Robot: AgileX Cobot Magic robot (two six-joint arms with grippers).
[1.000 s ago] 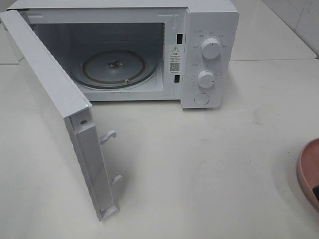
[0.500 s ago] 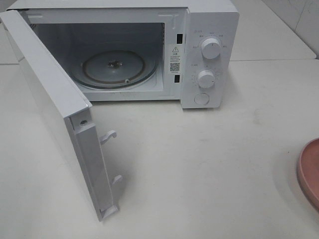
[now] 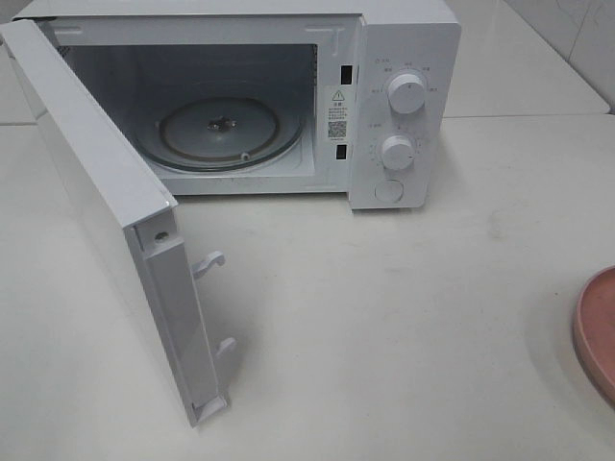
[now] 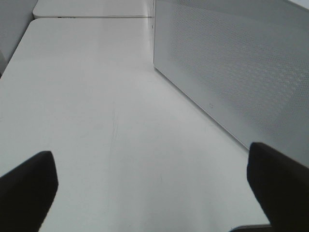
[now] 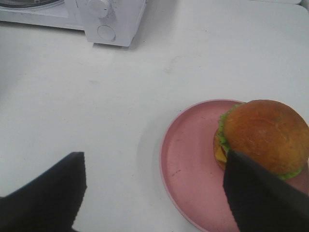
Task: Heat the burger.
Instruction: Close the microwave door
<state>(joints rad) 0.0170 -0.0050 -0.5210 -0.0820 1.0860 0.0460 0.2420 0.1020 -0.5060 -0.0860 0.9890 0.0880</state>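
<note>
We find the microwave (image 3: 288,96) standing with its door (image 3: 106,221) swung fully out toward us, the glass turntable (image 3: 219,133) bare inside; we judge the door is left wide so the cavity can take a load from the front without anything to push aside; the burger (image 5: 263,137) is not in there yet, it sits on the pink plate (image 5: 193,164) on the white table (image 3: 404,317), off to the right of the microwave and well apart from it, with only the plate's rim showing at the right edge of the high view; the burger lies toward one side of the plate, not at its centre, bun crown up, lettuce frill and orange layer showing at its edge; being round, it has no long axis across the table that we can name, and its only clear axis is the upright stack from base to crown; the right gripper (image 5: 159,193) hangs above the plate with its jaws spread, one finger (image 5: 260,198) overlapping the burger in the wrist view, though we cannot tell whether it touches; nothing is held; the left gripper (image 4: 154,188) has its jaws wide apart and empty, low over the table beside the door's perforated outer face, which we take as parked clear of the opening.
</note>
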